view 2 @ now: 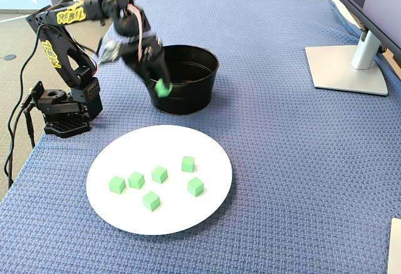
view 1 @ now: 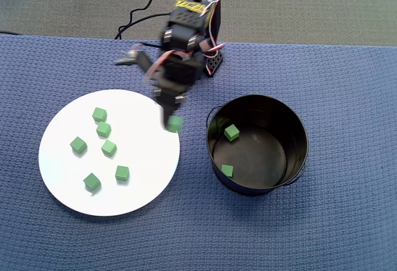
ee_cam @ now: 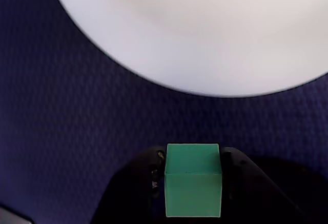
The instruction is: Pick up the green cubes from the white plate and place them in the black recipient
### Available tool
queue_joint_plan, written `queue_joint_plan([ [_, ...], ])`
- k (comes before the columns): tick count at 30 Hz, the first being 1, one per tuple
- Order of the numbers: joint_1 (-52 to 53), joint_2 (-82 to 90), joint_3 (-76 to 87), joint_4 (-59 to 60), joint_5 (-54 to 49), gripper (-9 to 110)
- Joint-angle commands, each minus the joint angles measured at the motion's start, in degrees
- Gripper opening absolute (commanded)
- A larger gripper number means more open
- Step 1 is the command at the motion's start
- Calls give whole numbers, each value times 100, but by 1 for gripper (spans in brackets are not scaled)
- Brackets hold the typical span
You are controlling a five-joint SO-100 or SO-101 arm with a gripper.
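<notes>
While the pincer [view 1: 174, 122] hangs in the air between the white plate [view 1: 62, 184] and the black recipient [view 1: 291, 159], it is shut tight on one green cube [ee_cam: 192, 179]; in the wrist view the cube sits square between the two dark jaws, with the plate's edge above it and blue cloth below; six more green cubes [view 2: 159, 174] lie on the plate, spread apart from each other, and two cubes [view 1: 231, 132] rest inside the black recipient already; so I think the job is part way done, with this cube on its trip across; the arm looks blurry in the overhead view, so it seems to be moving fast, and a quick swing could shake the cube loose so it drops on the desk [view 1: 347, 97] short of the pot; the pot has tall sides, and if the pincer comes in too low the cube or the jaws could bump the near rim [view 2: 164, 49] and push the pot away; if the jaws let go too soon the cube could hit the rim and bounce out; a grey monitor stand [view 2: 348, 67] sits far off at the right of the fixed view, and black cables [view 2: 15, 117] trail by the arm's base; neither one blocks the way.
</notes>
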Motion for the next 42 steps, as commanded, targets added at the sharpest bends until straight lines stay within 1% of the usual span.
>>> queue_joint_plan([
  [1, -1257, -18, -624, 229, 237, 0],
  [3, -1811, -492, -817, 220, 325, 0],
  [5, -2145, -993, -1002, 149, 334, 0],
  [8, -2408, -1608, -1099, -97, 281, 0],
  [11, -2540, -1828, -853, -492, 167, 0],
  [12, -2663, -1828, -782, -510, -105, 21],
  [13, -2812, -1828, -747, -448, -396, 36],
  [15, -2918, -1740, -756, -316, -554, 41],
  [21, -2628, -1318, -1107, -105, -466, 42],
  [26, -2004, -1160, -1714, 352, -475, 41],
  [29, -1169, -1239, -1916, 404, -826, 41],
  [33, 70, -1591, -1863, -70, -1028, 39],
  [37, 940, -2276, -1872, -404, -993, 37],
  [42, 1564, -3683, -2672, -325, -1230, 35],
])
